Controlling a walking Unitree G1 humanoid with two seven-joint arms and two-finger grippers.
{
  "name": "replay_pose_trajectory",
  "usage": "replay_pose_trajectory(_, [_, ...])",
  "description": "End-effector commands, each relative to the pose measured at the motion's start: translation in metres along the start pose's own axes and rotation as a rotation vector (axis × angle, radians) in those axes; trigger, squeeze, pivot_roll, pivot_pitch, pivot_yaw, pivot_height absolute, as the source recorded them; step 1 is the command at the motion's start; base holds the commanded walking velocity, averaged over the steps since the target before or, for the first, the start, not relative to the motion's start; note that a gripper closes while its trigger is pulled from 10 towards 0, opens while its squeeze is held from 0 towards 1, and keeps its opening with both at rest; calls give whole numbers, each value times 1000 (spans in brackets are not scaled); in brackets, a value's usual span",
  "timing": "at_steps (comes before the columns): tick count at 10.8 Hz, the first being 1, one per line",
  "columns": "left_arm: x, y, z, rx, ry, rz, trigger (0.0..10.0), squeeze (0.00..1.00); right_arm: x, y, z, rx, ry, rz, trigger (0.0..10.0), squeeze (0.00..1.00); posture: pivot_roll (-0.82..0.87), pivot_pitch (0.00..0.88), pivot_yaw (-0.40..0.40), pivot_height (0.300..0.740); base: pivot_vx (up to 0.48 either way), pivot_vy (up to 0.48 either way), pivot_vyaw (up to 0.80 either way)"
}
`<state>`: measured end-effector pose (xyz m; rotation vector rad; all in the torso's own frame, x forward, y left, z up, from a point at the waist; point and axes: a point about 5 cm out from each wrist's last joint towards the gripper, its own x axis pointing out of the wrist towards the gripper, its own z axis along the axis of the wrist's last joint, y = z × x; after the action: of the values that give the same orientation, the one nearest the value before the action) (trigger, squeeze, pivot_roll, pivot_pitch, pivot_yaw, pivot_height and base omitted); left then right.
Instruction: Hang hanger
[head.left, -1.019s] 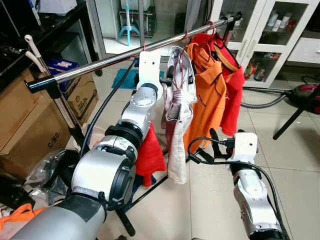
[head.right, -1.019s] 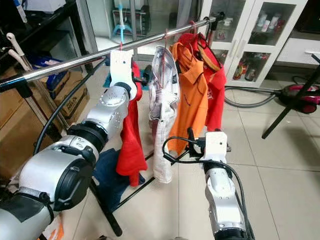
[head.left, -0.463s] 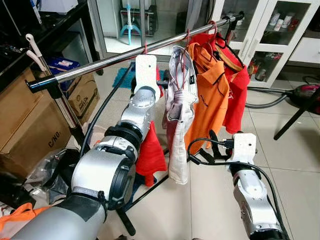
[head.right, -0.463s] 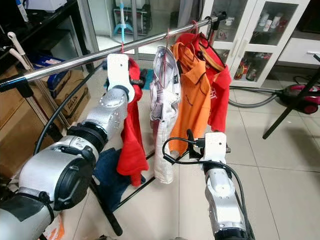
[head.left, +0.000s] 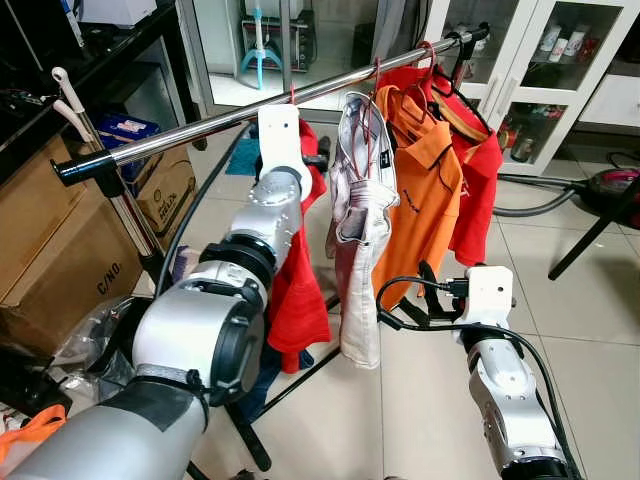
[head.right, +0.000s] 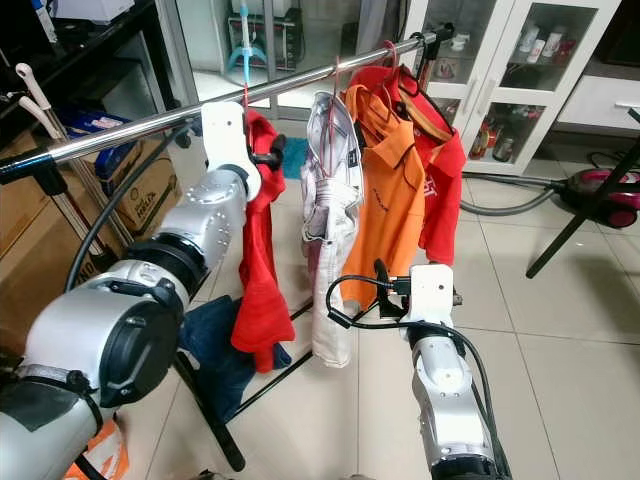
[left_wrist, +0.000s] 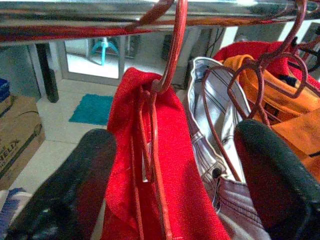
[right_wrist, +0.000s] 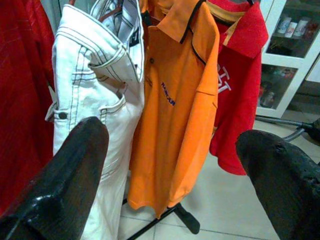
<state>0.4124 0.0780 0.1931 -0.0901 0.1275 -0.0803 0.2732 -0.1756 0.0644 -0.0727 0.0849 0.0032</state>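
The left pincer (left_wrist: 170, 165) is raised to the metal rail (head.left: 240, 112), its two black fingers spread wide with the red hanger (left_wrist: 172, 60) and its red garment (left_wrist: 150, 170) between them, gripping nothing that can be seen. In the left wrist view the hanger's hook is already looped over the rail, just above the pincer. A white garment (head.left: 358, 220) hangs just beside the pincer, with an orange shirt (head.left: 415, 190) and a second red shirt (head.left: 475, 190) beyond it along the rail.

The right pincer (right_wrist: 170, 165) is held low in front of the rack, fingers wide apart and empty, facing the white garment and orange shirt.

A likely risk: if the left pincer pulls back while a finger is snagged in the red cloth or wire, it could drag the hook off the rail or swing the hanger into the white garment.

The left wrist view shows the hook seated on the rail; in the eye views the white wrist housing hides only the hanger below the hook. The eye views show the whole rack and both arms.
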Motion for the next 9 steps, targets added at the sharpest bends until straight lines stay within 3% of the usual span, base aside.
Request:
replay_pose_trajectory(1, [2, -2, 15, 16, -21, -26, 0, 0, 2, 0, 3, -1, -1, 7, 10000, 0, -197, 0, 20, 740, 0, 0, 0])
replay_pose_trajectory(7, [2, -5, 4, -37, 76, -78, 0, 0, 2, 0, 2, -9, 8, 13, 10000, 0, -202, 0, 23, 740, 0, 0, 0])
replay_pose_trajectory(9, [2, -4, 6, -56, 62, -84, 0, 0, 4, 2, 1, -8, 9, 21, 10000, 0, -190, 0, 22, 740, 0, 0, 0])
